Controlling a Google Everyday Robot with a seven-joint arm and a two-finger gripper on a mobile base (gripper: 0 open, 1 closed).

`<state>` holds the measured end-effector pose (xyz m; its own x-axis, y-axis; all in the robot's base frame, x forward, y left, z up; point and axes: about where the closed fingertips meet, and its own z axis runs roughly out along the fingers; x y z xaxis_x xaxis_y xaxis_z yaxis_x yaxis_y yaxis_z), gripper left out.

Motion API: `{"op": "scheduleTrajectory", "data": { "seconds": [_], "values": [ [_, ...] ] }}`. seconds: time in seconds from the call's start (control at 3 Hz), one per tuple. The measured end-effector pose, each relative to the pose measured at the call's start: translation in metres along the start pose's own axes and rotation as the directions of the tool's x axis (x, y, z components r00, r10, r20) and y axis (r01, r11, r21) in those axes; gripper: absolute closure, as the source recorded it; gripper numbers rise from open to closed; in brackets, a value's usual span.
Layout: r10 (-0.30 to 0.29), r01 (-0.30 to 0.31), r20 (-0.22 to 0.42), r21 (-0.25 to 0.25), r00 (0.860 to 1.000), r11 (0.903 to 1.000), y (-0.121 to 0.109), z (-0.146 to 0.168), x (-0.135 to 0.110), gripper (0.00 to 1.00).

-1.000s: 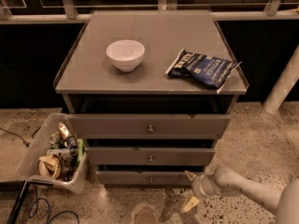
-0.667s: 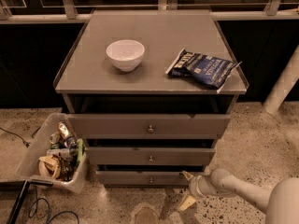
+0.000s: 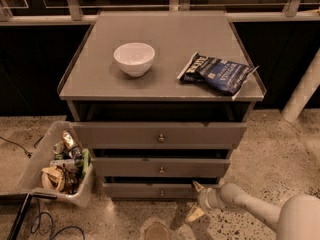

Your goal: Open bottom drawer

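The bottom drawer (image 3: 150, 190) is the lowest grey front of the cabinet, with a small round knob (image 3: 161, 192). It sits nearly flush under the two drawers above. My gripper (image 3: 196, 200) is low at the drawer's right end, to the right of the knob and just above the floor. Its two pale fingers (image 3: 197, 186) are spread apart, one up by the drawer front and one down near the floor, with nothing between them. My white arm (image 3: 260, 211) comes in from the lower right.
A white bowl (image 3: 134, 58) and a blue snack bag (image 3: 216, 73) lie on the cabinet top (image 3: 165, 84). A white bin (image 3: 60, 166) of trash stands on the floor to the left. Cables (image 3: 30, 224) lie at the lower left. A white post (image 3: 302, 94) stands at the right.
My gripper has moved slightly left, closer to the bottom drawer's right end. The drawers, bowl and bag have not moved.
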<state>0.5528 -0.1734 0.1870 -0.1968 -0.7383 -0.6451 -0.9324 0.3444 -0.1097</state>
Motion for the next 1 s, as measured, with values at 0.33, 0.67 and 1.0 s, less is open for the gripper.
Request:
{"op": "scheduleTrajectory", "data": {
  "seconds": [0.33,0.67,1.0],
  "values": [
    [-0.043,0.042,0.016,0.059,0.999,0.9974,-0.015,0.006,-0.013,0.00],
    [-0.043,0.042,0.024,0.054,0.999,0.9977,-0.015,0.011,-0.014,0.00],
    [-0.102,0.099,0.025,0.104,0.994,0.9896,-0.031,0.027,-0.025,0.00]
  ]
}}
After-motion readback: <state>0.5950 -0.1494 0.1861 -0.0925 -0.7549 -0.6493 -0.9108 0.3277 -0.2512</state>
